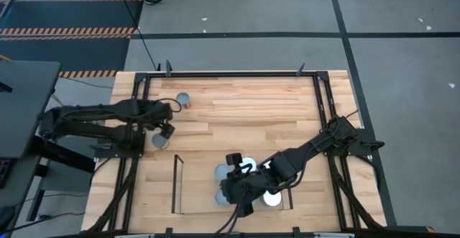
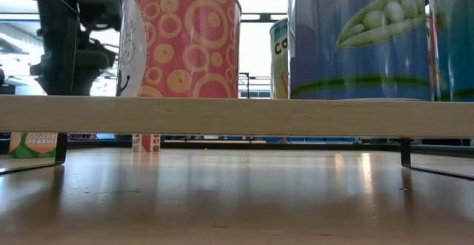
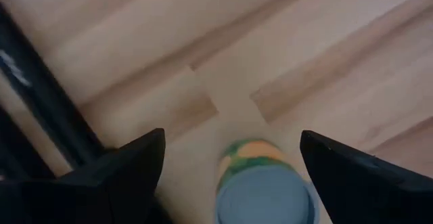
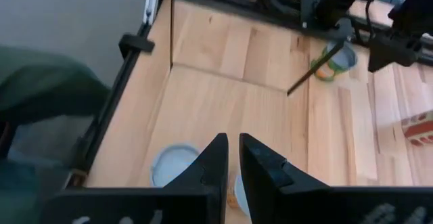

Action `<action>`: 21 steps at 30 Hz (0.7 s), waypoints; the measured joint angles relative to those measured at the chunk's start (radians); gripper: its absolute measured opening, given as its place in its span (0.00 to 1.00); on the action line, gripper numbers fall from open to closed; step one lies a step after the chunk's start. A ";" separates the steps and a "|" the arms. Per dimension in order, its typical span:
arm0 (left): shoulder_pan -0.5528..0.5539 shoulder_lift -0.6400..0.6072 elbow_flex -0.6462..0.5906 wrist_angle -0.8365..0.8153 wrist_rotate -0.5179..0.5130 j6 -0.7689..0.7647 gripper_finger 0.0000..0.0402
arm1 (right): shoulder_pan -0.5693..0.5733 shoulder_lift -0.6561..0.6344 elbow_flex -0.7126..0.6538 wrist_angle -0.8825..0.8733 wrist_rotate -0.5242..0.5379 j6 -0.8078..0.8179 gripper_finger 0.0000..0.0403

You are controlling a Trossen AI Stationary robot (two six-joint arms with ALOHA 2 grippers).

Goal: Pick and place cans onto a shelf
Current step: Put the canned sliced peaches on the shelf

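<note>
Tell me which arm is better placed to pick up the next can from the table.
Left. Its pincer is open, straddling a small metal can with a grey-blue top near the table's left edge. The right pincer is shut, over the low dark-railed shelf, among cans already placed there.

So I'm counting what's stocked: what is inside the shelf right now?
In the high view, the shelf holds four visible cans at its right end, beneath the right hand. That arm covers part of the area, so more cans may be hidden. The left end is bare wood.
</note>
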 joint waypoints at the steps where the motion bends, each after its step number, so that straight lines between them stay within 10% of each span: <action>1: 0.015 0.016 -0.007 0.008 0.028 0.012 0.87 | 0.001 0.000 0.000 -0.021 0.000 0.001 0.11; 21: 0.049 0.157 -0.059 0.037 0.231 0.034 0.87 | -0.036 -0.013 0.000 -0.280 -0.010 0.037 0.11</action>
